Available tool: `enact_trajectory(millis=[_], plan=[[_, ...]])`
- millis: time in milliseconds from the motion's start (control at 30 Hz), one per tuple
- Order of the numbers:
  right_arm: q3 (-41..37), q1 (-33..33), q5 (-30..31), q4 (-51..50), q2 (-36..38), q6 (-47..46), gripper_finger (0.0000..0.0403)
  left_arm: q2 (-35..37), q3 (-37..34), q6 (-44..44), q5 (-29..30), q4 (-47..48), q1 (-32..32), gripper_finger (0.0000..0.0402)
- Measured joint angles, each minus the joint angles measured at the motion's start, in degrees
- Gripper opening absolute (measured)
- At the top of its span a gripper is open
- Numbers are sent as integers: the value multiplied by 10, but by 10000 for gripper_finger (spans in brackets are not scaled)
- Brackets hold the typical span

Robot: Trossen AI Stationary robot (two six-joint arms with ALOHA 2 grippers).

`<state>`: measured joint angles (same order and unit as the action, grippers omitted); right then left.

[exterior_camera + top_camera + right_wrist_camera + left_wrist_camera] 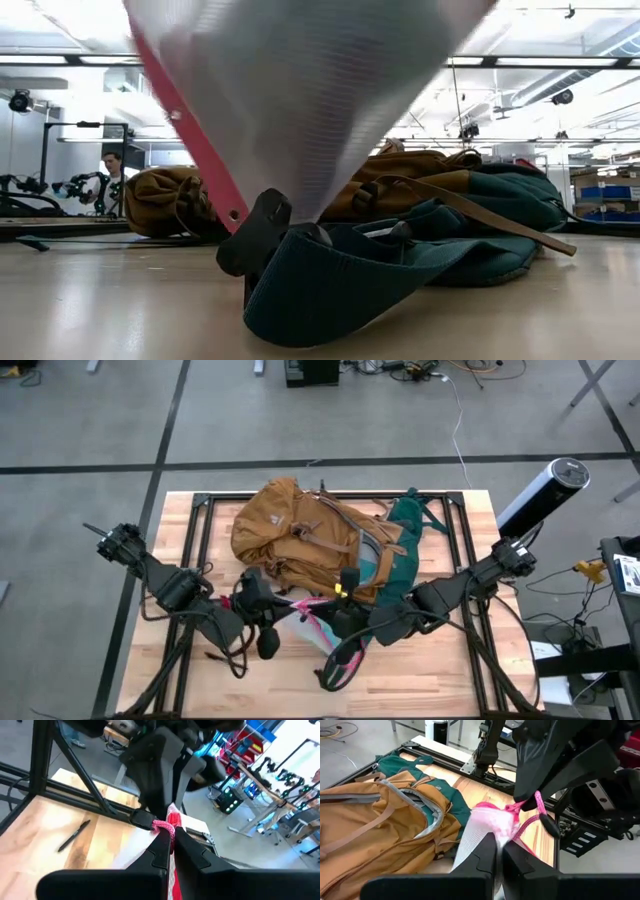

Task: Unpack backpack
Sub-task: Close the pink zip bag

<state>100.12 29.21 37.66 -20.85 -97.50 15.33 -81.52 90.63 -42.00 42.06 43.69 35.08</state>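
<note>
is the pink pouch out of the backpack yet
Out. The pouch hangs beside the backpack, clamped by both the left gripper and right gripper.

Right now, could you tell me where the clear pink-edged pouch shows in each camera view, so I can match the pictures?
High view: the pouch lies in front of the backpack, between the two grippers.
Low view: it fills the upper middle, pink edge on its left.
Left wrist view: just beyond the left gripper, centre.
Right wrist view: pinched at the right gripper, centre.
Shared landmark: the pouch's pink edge.
</note>
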Motion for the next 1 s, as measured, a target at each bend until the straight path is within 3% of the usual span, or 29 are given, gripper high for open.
enact_trajectory(millis=[267,567,733,1000], plan=[[-1,13,-45,-117,4,-121,1,19,0,2,16,20,-1,1],[-1,24,-29,-145,17,-156,1,21,0,-9,17,33,0,0],[0,22,12,-179,20,-156,1,21,0,7,13,19,8,0],[-6,10,8,-241,18,-204,0,26,0,21,9,2,24,0]])
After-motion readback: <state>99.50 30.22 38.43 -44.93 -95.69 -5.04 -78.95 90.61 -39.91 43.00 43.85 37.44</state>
